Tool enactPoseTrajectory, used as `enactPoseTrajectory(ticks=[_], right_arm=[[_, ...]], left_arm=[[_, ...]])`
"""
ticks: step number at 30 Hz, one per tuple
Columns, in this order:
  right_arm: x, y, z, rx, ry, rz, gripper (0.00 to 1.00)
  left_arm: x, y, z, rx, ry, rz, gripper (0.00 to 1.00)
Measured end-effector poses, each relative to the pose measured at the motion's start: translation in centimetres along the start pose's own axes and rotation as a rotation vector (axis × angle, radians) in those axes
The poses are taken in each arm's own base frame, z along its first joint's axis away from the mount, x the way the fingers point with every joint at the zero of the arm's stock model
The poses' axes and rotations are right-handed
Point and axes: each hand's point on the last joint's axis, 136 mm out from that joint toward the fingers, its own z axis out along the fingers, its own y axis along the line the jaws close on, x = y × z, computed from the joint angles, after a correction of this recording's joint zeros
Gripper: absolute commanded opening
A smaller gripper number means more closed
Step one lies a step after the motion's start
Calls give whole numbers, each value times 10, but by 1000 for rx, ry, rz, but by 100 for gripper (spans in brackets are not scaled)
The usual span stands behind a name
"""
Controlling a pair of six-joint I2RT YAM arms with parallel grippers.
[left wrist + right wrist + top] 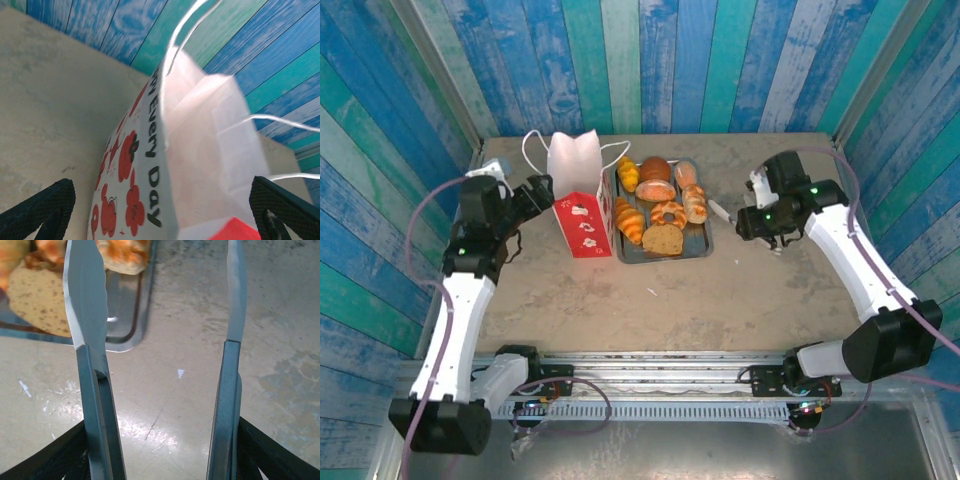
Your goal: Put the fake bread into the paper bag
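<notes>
The fake bread, several golden-brown pastries, lies on a grey metal tray at the table's middle back. A brown loaf slice and a roll lie on the tray's corner. The white paper bag with a red lower band stands upright just left of the tray. My left gripper is open at the bag's left side, with the bag between its spread fingers. My right gripper is partly open around metal tongs. The tong blades stand apart over bare table right of the tray, holding nothing.
Blue and green plank walls close in the back and both sides of the table. The bag's white cord handles loop up and outward. Bare table lies in front of the tray and bag.
</notes>
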Motion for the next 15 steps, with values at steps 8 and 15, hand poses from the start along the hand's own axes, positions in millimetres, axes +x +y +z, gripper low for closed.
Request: enactPoseTrajectory(ticks=[8, 15], right_arm=[[-17, 27, 29, -11, 75, -62, 67], [-23, 28, 64, -9, 135, -51, 65]], left_arm=[[12, 12, 27, -25, 36, -27, 94], [13, 13, 34, -13, 20, -56, 95]])
